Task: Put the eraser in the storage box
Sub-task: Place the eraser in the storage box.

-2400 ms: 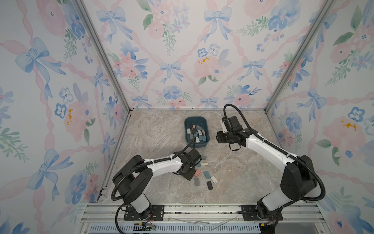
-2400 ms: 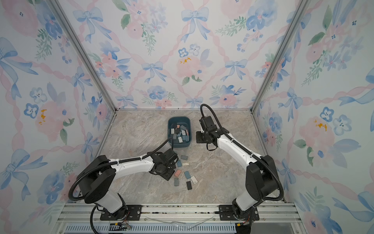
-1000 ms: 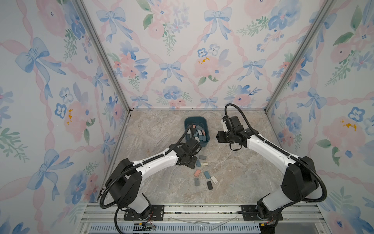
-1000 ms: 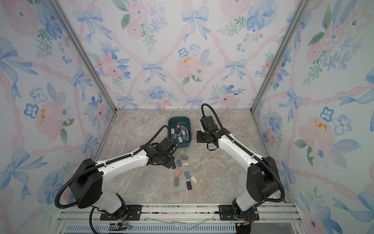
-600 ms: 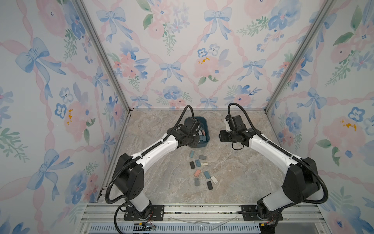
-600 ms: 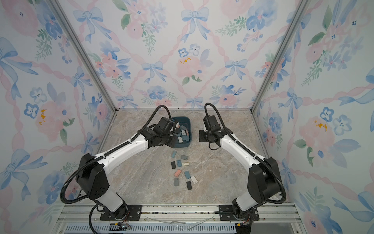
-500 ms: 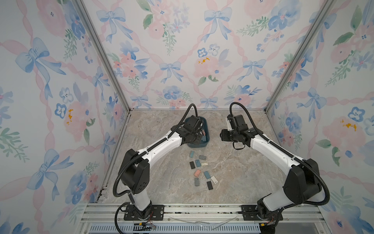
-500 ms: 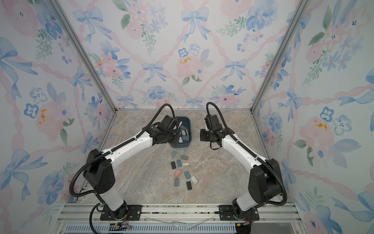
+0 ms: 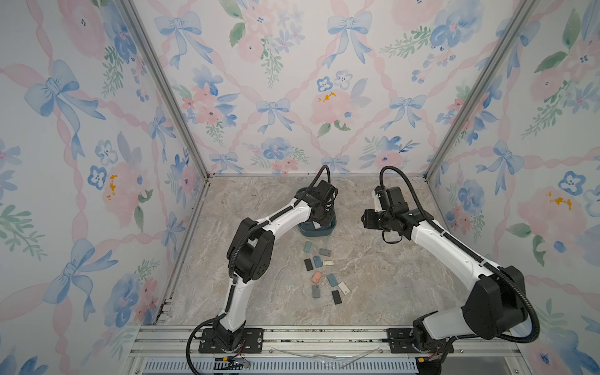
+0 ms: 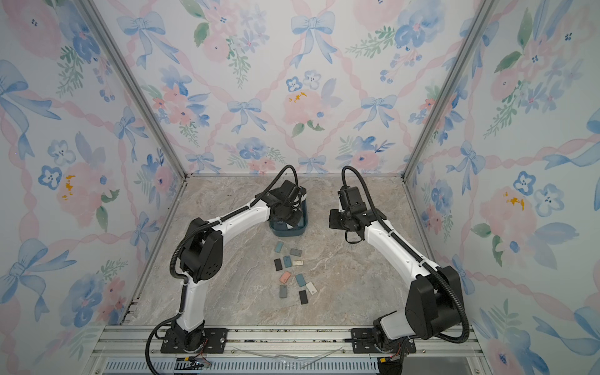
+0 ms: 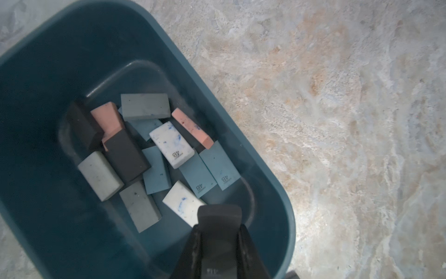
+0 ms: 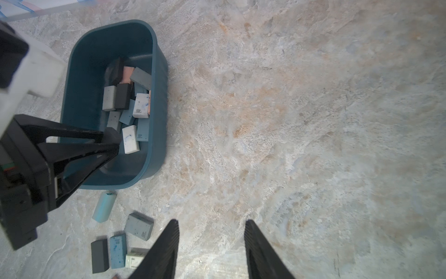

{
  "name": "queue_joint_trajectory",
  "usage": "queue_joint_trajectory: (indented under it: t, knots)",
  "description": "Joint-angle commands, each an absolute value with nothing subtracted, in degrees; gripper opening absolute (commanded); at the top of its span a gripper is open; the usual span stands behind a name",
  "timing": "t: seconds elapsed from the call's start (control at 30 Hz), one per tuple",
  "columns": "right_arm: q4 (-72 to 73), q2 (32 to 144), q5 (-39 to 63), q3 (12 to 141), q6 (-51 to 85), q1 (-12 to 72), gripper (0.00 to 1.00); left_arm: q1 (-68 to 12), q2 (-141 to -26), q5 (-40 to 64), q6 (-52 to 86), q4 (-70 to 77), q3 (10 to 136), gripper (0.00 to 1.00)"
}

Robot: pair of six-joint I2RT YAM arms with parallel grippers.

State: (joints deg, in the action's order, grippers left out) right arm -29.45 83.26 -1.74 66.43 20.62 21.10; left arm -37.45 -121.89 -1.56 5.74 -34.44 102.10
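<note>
In both top views, the left gripper (image 9: 322, 221) (image 10: 291, 221) hangs over the storage box (image 9: 316, 231) (image 10: 287, 232), which sits at the far middle of the marble-look table (image 9: 373, 276). The arm's wrist hides its jaws from this height. The right gripper (image 9: 367, 219) (image 10: 334, 219) hovers to the right of the box, apart from it. Loose erasers (image 9: 316, 277) lie scattered on the near side of the box, between the two arms.

The left wrist view shows the left gripper (image 11: 219, 227) clamped narrow on a dark eraser (image 11: 219, 213), held above the inside of the box near one end wall. Below it is a pile of erasers (image 11: 171, 144) in white, blue, pink, grey and black, heaped on the box floor.

In the right wrist view, the right gripper (image 12: 212, 221) stands partly spread with nothing between its jaws, over bare table. The box (image 12: 159, 96) and the left gripper (image 12: 111, 142) reaching into it show at the side, with several loose erasers just outside the box's near wall.
</note>
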Motion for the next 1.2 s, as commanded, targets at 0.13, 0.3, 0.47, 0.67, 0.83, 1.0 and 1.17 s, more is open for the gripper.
queue_joint_trajectory:
  t: [0.13,0.3,0.47,0.67,0.83,1.0,1.17]
  knots:
    - [-30.91,81.49,-1.37,65.46,21.64,20.39,0.47,-36.84,-126.31,1.14,5.03,-34.97,105.20,0.18]
    - [-30.78,81.74,-0.94,65.22,21.83,20.41,0.47,-36.74,-128.08,1.75,5.45,-34.90,105.86,0.18]
    - [-30.67,81.65,-0.68,64.95,22.11,20.39,0.47,-36.65,-128.85,1.76,6.13,-34.93,106.23,0.21]
    - [-30.40,81.30,-0.49,64.78,22.19,20.35,0.47,-36.43,-128.41,1.74,6.99,-34.89,106.83,0.31]
    - [-30.37,81.31,-0.27,64.73,22.23,20.39,0.47,-36.21,-128.30,1.74,7.04,-34.96,107.27,0.36]
    - [-30.51,80.65,-0.45,64.36,22.11,20.39,0.47,-36.16,-127.86,1.86,7.16,-34.90,107.40,0.40]
    - [-30.00,79.89,0.31,63.59,22.48,20.54,0.47,-35.61,-126.18,1.61,8.24,-34.94,107.23,0.40]
